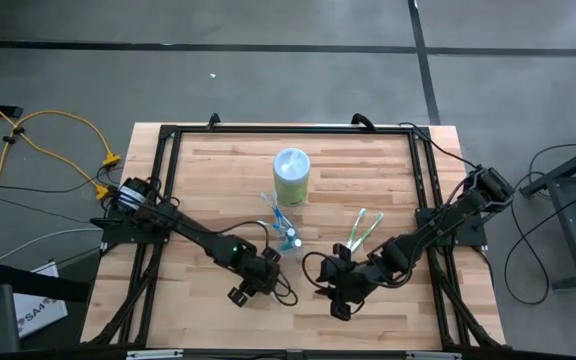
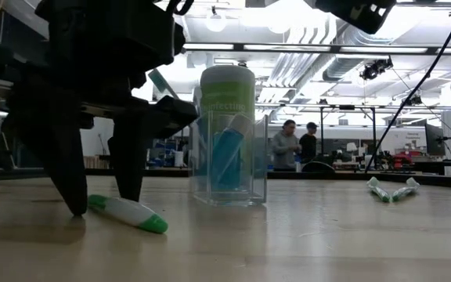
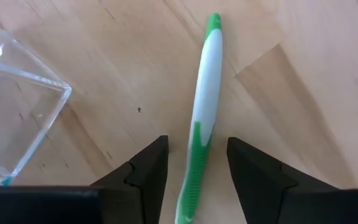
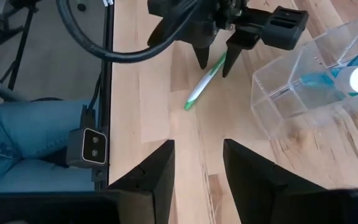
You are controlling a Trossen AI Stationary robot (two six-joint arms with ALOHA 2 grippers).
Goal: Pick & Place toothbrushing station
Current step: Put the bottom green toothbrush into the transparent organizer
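Currently noted left gripper (image 3: pixel 197 168) low near table's front edge, fingers apart, straddling green-and-white toothbrush (image 3: pixel 204 106) lying flat beside clear tumbler (image 3: pixel 11 99), presumably lined up for pinch. Right gripper (image 4: pixel 197 163) waited nearby, open, empty.

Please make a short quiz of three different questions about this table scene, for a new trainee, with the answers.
1. True or false: the left claw has its fingers on either side of the green-and-white toothbrush lying on the table.
2. What stands just behind the clear tumbler? A) a wipes canister B) a mug C) a bowl
3. Fill in: the right claw holds ____.

Key: 1 true; 2 A, the wipes canister; 3 nothing.
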